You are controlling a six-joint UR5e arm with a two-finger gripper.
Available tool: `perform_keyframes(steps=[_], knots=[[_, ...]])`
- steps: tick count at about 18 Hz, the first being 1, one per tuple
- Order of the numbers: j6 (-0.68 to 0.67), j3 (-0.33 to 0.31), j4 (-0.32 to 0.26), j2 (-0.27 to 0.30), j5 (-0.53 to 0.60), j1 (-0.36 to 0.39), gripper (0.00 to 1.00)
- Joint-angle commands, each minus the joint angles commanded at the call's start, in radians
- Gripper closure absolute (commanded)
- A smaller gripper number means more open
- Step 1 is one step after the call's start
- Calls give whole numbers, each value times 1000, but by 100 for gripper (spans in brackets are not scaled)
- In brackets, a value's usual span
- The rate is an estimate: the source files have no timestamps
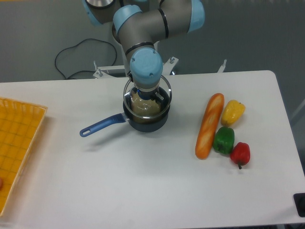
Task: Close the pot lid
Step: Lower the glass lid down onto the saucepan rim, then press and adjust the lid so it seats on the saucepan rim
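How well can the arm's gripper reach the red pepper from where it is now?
Probably yes: the red pepper lies uncovered at the table's right side, nothing above it. But the gripper is over the pot with the lid.

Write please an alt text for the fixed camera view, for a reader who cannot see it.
A robot arm's gripper holds a glass lid by its knob directly above a dark-blue pot on a white table. To the right lie a bread loaf and yellow, green and red peppers; an orange tray is at the left edge.
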Motion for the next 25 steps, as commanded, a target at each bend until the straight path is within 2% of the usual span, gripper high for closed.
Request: perform_keyframes(steps=[25], knots=[[-6,-5,-8,-26,0,-9,66]])
